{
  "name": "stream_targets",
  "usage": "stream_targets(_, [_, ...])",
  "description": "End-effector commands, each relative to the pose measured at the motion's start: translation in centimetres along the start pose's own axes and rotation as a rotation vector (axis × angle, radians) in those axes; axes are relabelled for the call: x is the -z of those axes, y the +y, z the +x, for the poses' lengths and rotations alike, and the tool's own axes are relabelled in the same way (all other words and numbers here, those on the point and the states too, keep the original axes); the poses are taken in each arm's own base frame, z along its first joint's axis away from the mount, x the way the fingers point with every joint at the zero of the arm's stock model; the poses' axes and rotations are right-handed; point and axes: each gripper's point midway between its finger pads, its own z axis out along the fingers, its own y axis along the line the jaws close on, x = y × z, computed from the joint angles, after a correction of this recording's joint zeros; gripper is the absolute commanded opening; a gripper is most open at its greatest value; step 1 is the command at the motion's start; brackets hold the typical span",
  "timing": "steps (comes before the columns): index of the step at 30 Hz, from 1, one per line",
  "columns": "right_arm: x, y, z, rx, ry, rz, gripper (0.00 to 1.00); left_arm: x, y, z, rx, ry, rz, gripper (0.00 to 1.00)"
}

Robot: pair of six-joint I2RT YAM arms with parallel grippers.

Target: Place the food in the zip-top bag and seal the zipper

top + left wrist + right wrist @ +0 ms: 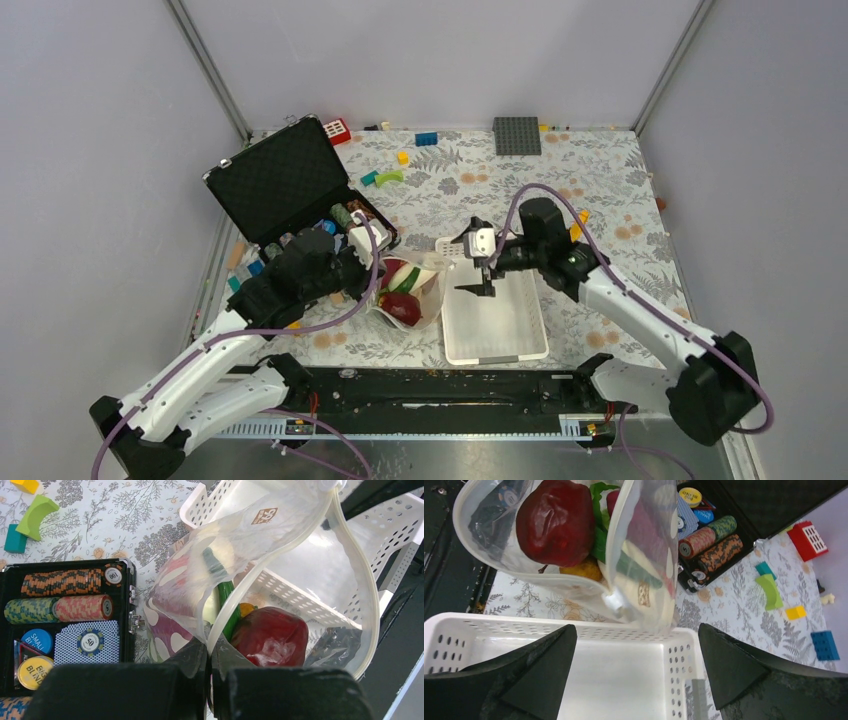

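- Left gripper (372,262) is pinching the zip-top bag (408,295), which is hanging just ahead.
- Its fingers (280,695) are clamping the floppy rim; the dark-red bulb (270,635) is sitting inside.
- Right gripper (636,660) is gaping empty; the slippery film ahead likely wants gripping by the stiffer zipper (618,535).

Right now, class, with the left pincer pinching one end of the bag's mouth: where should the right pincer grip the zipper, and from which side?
Grip the zipper at its free end, where both lips meet flat, coming from the white basket side. The right pincer stands open facing it; elsewhere the lips gape.
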Motion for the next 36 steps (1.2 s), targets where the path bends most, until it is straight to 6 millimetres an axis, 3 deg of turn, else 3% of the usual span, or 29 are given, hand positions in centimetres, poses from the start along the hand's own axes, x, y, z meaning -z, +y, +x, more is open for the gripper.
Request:
stream_targets(1, [-0.7, -1.5, -3.4, 0.132, -0.132, -0.095, 0.98, 0.0, -0.3, -1.8, -0.043, -0.080, 0.032, 0.00])
stream_targets(7, [-2.2, -1.0, -3.3, 0.110, -0.200, -0.187, 0.94, 0.0, -0.5, -1.8, -0.047, -0.076, 0.043, 0.00])
stream_targets(13, [-3.5, -2.0, -2.9, 0.059, -0.225, -0.179, 0.82, -0.2, -0.5, -1.5, -0.047, -0.073, 0.045, 0.00])
stream_targets(17, [-3.9, -2.3, -2.9, 0.035, -0.240, -0.175, 0.49, 0.0, -0.5, -1.6, -0.046, -0.078, 0.041, 0.00])
stream_targets(23, [-3.4, -1.8, -3.6, 0.035, -0.268, -0.184, 0.13, 0.3, 0.0, -1.9, -0.036, -0.096, 0.007, 0.00])
stream_targets(24, [-3.3, -1.7, -3.9, 0.029, -0.273, -0.183, 0.06, 0.4, 0.1, -2.0, -0.030, -0.101, -0.004, 0.04])
stream_targets(25, [-3.1, -1.5, -4.0, 0.019, -0.278, -0.183, 0.00, 0.5, 0.6, -2.2, -0.017, -0.108, -0.031, 0.16])
stream_targets(27, [-2.8, -1.6, -4.8, -0.020, -0.298, -0.166, 0.00, 0.8, 1.5, -2.7, 0.016, -0.125, -0.090, 0.35])
stream_targets(28, [-2.7, -1.9, -5.3, -0.041, -0.312, -0.148, 0.00, 1.0, 1.9, -3.0, 0.034, -0.137, -0.118, 0.52])
stream_targets(29, [-2.6, -2.0, -5.7, -0.076, -0.325, -0.136, 0.00, 1.2, 2.3, -3.5, 0.050, -0.153, -0.144, 0.87])
stream_targets(30, [-2.4, -2.2, -6.2, -0.110, -0.343, -0.126, 0.00, 1.5, 2.5, -4.1, 0.057, -0.172, -0.154, 0.97])
stream_targets(34, [-1.6, -1.8, -8.7, -0.273, -0.383, -0.173, 0.00, 3.0, 2.2, -7.1, 0.048, -0.242, -0.144, 0.99])
stream_targets(36, [-1.3, -1.9, -9.0, -0.401, -0.357, -0.162, 0.00, 4.0, 2.4, -8.7, 0.035, -0.276, -0.156, 0.99])
